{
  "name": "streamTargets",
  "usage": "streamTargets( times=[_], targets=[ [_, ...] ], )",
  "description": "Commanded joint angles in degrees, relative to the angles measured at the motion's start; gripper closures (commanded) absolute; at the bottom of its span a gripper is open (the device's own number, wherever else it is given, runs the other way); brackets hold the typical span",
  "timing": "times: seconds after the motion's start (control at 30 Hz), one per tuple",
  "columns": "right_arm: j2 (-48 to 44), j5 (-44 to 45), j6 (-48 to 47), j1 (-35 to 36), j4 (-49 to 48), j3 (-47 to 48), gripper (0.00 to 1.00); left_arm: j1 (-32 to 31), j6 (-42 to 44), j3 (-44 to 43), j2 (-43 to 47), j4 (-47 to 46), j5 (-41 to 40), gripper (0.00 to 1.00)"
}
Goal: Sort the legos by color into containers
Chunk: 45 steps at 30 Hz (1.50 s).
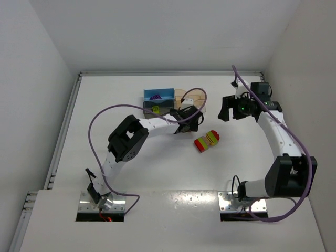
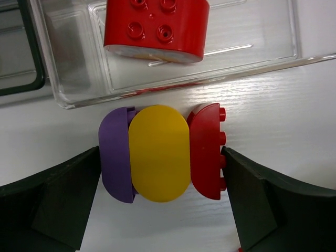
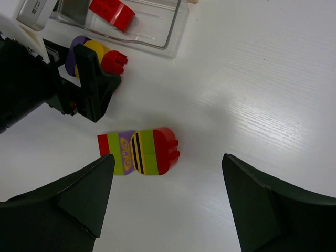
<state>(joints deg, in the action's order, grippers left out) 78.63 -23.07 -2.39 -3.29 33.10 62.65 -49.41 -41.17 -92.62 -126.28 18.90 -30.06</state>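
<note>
Legos (image 2: 160,152) here come stuck together: a purple, yellow and red clump (image 2: 157,157) lies on the desk (image 2: 283,115) just beside the clear bin (image 2: 68,97), which holds a red brick (image 2: 157,26). The left gripper (image 2: 161,176) straddles the clump, jaws spread wide, nothing clamped. I judge it light, stiff and slick on its rounded faces (the studs on the red end should give some bite), so squeezing end to end — purple against red — looks safest. The right gripper (image 3: 165,194), also released, hovers over a second clump (image 3: 139,152) lying apart on the desk.
</note>
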Motion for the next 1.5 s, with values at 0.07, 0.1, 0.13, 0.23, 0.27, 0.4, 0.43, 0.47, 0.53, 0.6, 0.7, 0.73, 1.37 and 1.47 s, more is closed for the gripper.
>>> streamTargets(
  times=[0.07, 0.1, 0.13, 0.23, 0.27, 0.4, 0.43, 0.47, 0.53, 0.6, 0.7, 0.73, 1.37, 1.47],
  targets=[
    [1.97, -1.1, -0.07, -0.31, -0.76, 3.18, 0.16, 0.45, -0.84, -2.65, -1.51, -0.17, -2.02, 0.0],
    [1.97, -1.1, -0.07, -0.31, -0.76, 3.18, 0.16, 0.45, -0.84, -2.65, -1.51, -0.17, -2.02, 0.0],
    [1.97, -1.1, -0.07, -0.31, -0.76, 3.18, 0.16, 0.45, -0.84, -2.65, -1.51, -0.17, -1.49, 0.01],
    [2.49, -2.15, -0.07, -0.31, -0.76, 3.18, 0.16, 0.45, 0.38, -2.13, -0.73, -0.17, -0.09, 0.13],
    [2.49, -2.15, -0.07, -0.31, -0.76, 3.18, 0.16, 0.45, 1.0, -0.21, 1.19, -0.17, -0.08, 0.2],
    [1.88, -3.47, -0.59, 0.39, -0.76, 1.86, 0.17, 0.45, 2.66, 7.35, 8.56, -2.28, 2.36, 0.33],
    [1.88, -5.3, -0.59, 0.39, -0.76, 1.86, 0.18, 0.45, 3.8, 9.19, 10.33, -3.15, 3.6, 0.36],
    [1.88, -6.45, -0.59, 0.39, -0.76, 1.86, 0.18, 0.45, 6.69, 12.95, 12.26, -3.68, 4.91, 0.4],
    [2.49, -10.3, -0.59, 0.91, 0.73, 1.86, 0.18, 0.45, 9.86, 17.27, 19.27, -5.44, 9.31, 0.47],
    [3.11, -16.26, -0.59, 0.92, 2.92, 1.86, 0.18, 0.45, 15.66, 24.83, 28.57, -9.02, 15.34, 0.49],
    [6.52, -26.71, -1.12, 0.92, 6.09, 2.47, 0.18, 0.45, 22.78, 37.53, 40.19, -15.27, 25.18, 0.5],
    [7.41, -29.37, -1.64, 1.44, 8.19, 2.47, 0.18, 0.45, 24.19, 40.64, 44.06, -17.55, 27.49, 0.5],
    [11.54, -45.15, 3.27, 17.43, 6.89, 7.13, 0.19, -6.14, 40.63, 44.55, 57.46, -23.55, 31.21, 0.56],
    [12.77, -44.61, 3.27, 18.58, 7.42, 7.65, 0.19, -7.19, 40.64, 43.41, 56.41, -24.17, 29.9, 0.56]
  ],
)
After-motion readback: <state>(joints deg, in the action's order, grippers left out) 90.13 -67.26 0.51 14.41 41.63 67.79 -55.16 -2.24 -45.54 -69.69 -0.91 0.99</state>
